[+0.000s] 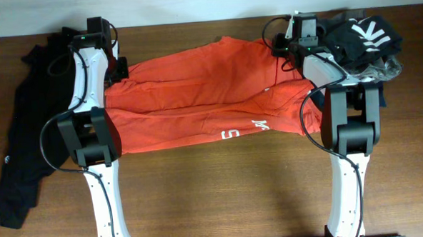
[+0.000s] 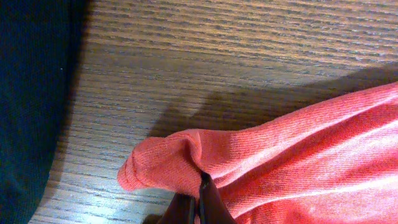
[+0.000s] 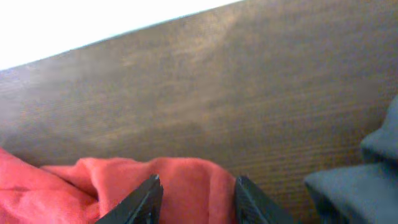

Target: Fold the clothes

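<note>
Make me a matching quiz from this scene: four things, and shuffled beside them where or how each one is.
1 orange T-shirt
2 plain black garment
3 left gripper
4 right gripper

A jaws apart astride a red fold
B lying at the far left
C spread across the middle
D pinched shut on orange fabric

Pairs: 1-C, 2-B, 3-D, 4-A

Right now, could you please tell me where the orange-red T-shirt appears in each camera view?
Overhead: T-shirt spread across the upper middle.
Left wrist: T-shirt at lower right, one bunched corner pointing left.
Right wrist: T-shirt at bottom left, bunched along the lower edge.
Shared landmark: the wooden table, bare beside the fabric in every view.
</note>
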`<action>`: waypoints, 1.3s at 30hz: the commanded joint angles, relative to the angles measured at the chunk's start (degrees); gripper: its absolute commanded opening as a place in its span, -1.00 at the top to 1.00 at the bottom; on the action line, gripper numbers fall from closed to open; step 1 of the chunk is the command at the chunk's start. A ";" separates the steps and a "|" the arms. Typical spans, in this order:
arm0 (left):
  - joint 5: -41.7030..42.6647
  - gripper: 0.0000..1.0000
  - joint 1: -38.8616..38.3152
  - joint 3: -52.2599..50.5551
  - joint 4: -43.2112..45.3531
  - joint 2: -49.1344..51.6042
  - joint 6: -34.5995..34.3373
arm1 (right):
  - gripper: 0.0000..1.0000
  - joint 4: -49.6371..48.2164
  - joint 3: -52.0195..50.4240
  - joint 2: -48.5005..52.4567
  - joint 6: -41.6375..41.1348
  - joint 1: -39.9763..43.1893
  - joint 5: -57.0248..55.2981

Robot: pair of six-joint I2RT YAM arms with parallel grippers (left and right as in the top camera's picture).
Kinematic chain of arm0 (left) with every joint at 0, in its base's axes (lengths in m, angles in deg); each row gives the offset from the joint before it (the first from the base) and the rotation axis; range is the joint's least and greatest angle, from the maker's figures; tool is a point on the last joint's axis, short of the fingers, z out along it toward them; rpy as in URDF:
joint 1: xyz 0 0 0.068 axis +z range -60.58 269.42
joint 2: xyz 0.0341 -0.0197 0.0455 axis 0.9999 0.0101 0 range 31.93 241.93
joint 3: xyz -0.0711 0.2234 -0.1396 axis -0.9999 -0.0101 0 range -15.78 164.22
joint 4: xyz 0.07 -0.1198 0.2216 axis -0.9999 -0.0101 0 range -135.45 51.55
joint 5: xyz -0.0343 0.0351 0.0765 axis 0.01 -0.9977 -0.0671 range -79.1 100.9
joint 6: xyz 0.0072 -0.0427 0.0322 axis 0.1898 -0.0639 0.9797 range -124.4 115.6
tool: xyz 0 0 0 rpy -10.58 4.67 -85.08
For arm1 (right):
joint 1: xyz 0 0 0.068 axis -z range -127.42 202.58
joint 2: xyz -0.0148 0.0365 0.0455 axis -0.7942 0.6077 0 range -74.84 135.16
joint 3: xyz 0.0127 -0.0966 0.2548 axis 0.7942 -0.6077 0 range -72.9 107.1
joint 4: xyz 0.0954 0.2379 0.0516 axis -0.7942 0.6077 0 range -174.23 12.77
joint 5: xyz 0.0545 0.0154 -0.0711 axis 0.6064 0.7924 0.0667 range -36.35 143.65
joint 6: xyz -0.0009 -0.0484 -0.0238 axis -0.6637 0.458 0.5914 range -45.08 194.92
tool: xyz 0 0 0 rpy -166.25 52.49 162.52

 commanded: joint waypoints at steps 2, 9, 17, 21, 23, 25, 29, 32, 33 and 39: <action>-0.07 0.99 0.17 -1.42 -0.07 1.95 0.28 | 0.12 0.66 0.72 2.16 -0.61 -0.83 0.50; -0.11 0.99 0.22 -1.42 0.79 1.95 0.28 | 0.46 1.75 0.72 3.39 0.98 -2.03 -0.20; -1.46 0.99 0.55 -1.42 1.49 1.95 0.28 | 0.92 14.38 5.81 3.37 2.82 -1.86 -1.70; -2.51 0.99 1.29 -0.63 1.42 1.92 0.28 | 0.92 24.68 15.15 3.37 6.16 -1.77 -2.19; -2.91 0.99 1.68 0.63 0.98 1.90 0.28 | 0.92 30.62 21.68 3.37 7.67 -1.77 -3.37; -3.63 0.99 2.03 2.73 0.09 1.90 0.31 | 0.92 36.30 28.46 3.37 8.96 -1.77 -3.91; -4.48 0.99 2.64 8.70 -2.78 1.88 0.28 | 0.92 45.83 39.74 3.37 10.32 -1.77 -4.31; -4.44 1.00 3.04 14.10 -5.14 1.86 0.28 | 0.92 52.63 46.90 3.37 10.45 -1.77 -4.24; -4.44 0.99 3.04 16.11 -6.21 1.86 0.28 | 0.92 54.66 48.61 3.37 10.45 -1.77 -4.22; -4.42 0.99 2.86 24.96 -12.31 1.86 0.28 | 0.92 67.91 55.56 3.28 10.45 -1.77 -4.02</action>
